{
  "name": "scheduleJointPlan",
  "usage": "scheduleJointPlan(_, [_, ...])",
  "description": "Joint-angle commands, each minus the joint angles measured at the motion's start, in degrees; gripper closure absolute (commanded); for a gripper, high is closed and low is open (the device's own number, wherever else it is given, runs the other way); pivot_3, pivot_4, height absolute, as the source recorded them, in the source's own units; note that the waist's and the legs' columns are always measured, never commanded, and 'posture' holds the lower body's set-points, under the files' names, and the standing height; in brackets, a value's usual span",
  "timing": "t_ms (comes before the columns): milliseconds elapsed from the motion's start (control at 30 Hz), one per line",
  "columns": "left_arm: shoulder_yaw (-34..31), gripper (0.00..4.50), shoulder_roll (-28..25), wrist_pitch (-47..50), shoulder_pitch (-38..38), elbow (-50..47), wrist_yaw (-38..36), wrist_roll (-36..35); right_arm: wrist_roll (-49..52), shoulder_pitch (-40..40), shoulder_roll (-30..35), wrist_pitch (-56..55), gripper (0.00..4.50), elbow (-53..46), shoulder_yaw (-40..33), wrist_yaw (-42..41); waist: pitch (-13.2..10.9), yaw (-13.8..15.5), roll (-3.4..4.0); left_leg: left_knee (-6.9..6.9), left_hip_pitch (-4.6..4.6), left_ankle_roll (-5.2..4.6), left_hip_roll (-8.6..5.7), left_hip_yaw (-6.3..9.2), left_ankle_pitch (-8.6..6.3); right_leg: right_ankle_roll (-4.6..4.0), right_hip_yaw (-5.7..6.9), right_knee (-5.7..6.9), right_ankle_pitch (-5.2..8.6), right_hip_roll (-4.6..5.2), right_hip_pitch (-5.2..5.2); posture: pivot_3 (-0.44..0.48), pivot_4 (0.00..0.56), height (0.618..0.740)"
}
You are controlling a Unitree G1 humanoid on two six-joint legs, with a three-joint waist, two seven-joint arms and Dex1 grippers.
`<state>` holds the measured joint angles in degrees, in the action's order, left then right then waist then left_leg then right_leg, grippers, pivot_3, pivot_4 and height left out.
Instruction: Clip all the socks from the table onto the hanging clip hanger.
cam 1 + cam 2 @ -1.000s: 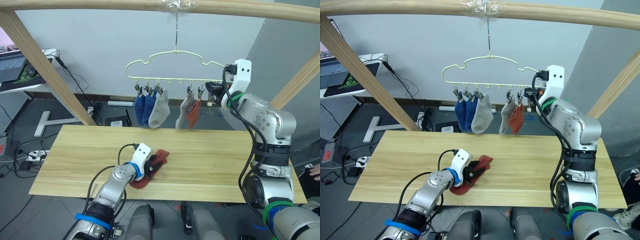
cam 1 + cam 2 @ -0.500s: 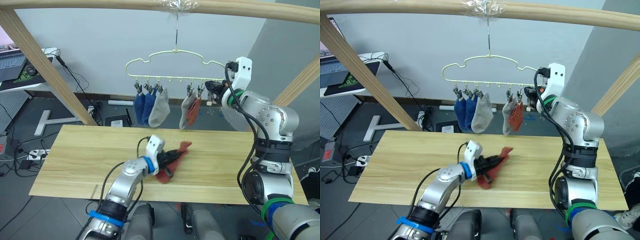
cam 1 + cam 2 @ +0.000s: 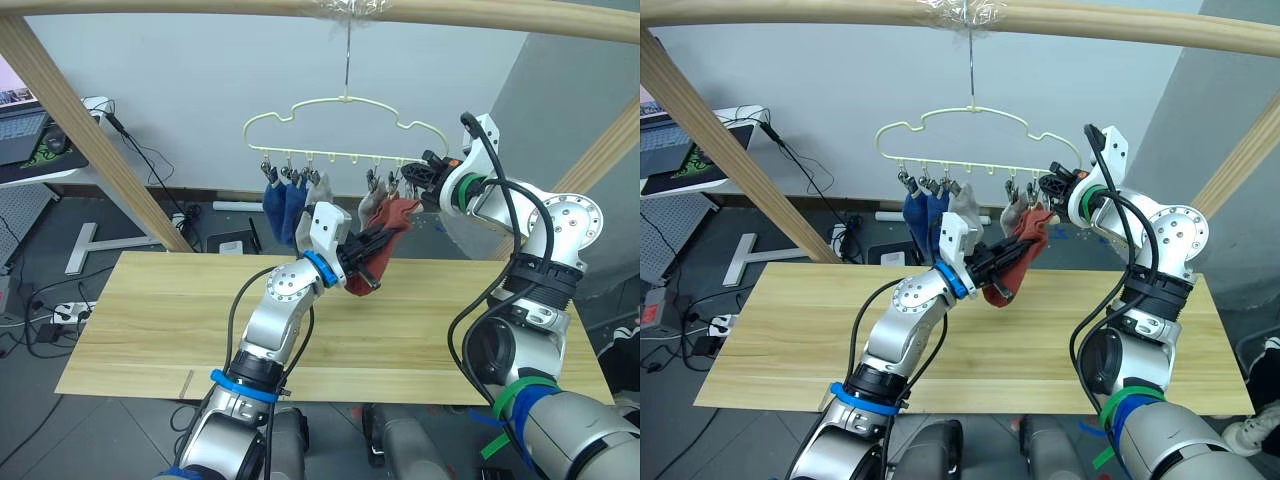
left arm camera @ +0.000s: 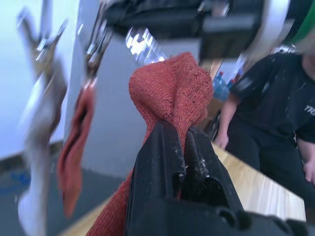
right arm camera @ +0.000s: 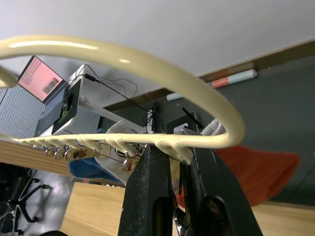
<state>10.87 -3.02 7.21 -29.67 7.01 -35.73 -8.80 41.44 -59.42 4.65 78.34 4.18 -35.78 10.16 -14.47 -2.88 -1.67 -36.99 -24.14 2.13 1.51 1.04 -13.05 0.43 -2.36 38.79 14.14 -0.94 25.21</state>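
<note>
My left gripper (image 3: 368, 244) is shut on a rust-red sock (image 3: 393, 215), held up in the air just under the right end of the pale clip hanger (image 3: 340, 103). In the left wrist view the sock (image 4: 167, 88) bunches above the fingers. My right gripper (image 3: 423, 173) is shut on the end clip (image 5: 182, 189) under the hanger's right end. Two blue socks (image 3: 280, 212), two grey socks (image 3: 319, 190) and another rust-red sock (image 4: 74, 147) hang from the other clips. The table (image 3: 150, 320) lies below the hanger.
The hanger's hook hangs from a round wooden pole (image 3: 200, 8), and slanted poles (image 3: 90, 130) stand at both sides. A person in a dark shirt (image 4: 275, 108) sits beyond the table's right end. A desk with a laptop (image 3: 20, 130) is at the far left.
My left arm has lifted the rust-red sock off the table up to the hanger's right end. My right gripper has stayed at the end clip, and the hanger has shifted slightly left.
</note>
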Motion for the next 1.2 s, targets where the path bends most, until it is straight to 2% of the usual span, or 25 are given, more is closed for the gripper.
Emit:
scheduleJointPlan(33, [0.98,4.48,0.35,-1.75,-0.13,-0.28,-0.19,0.28,1.64,-1.73,-0.63,0.45,4.45,-2.47,-3.17,2.6,0.0,-0.07,0.0,0.01,-0.01,0.0,0.02,0.01,0.0,0.0,0.02,0.01,0.0,-0.01,0.02,-0.093,0.212,0.74])
scheduleJointPlan(400, [2.35,4.48,-0.9,-1.17,2.3,-2.79,-2.13,-0.45,2.76,-3.13,-0.96,0.32,4.45,-1.73,-4.91,5.14,0.0,-0.13,0.0,-0.01,-0.04,0.0,0.01,0.07,0.0,0.0,0.06,0.05,0.0,-0.02,0.04,-0.093,0.212,0.74])
scheduleJointPlan(800, [0.59,4.48,1.43,-5.28,-3.1,4.04,0.88,-0.15,4.08,-2.89,-2.02,1.63,4.45,-2.47,-5.58,7.09,0.0,-0.28,0.0,-0.01,-0.05,-0.01,0.0,0.06,0.0,0.0,0.05,0.04,0.0,-0.02,0.04,-0.099,0.216,0.74])
scheduleJointPlan(1200, [0.54,4.48,1.18,-5.63,-2.43,2.95,0.55,-0.29,4.64,-2.97,-2.26,1.56,4.45,-2.62,-6.27,7.23,0.0,-0.34,0.0,-0.01,-0.06,-0.01,0.0,0.07,0.01,0.0,0.06,0.05,0.0,-0.02,0.04,-0.101,0.22,0.74])
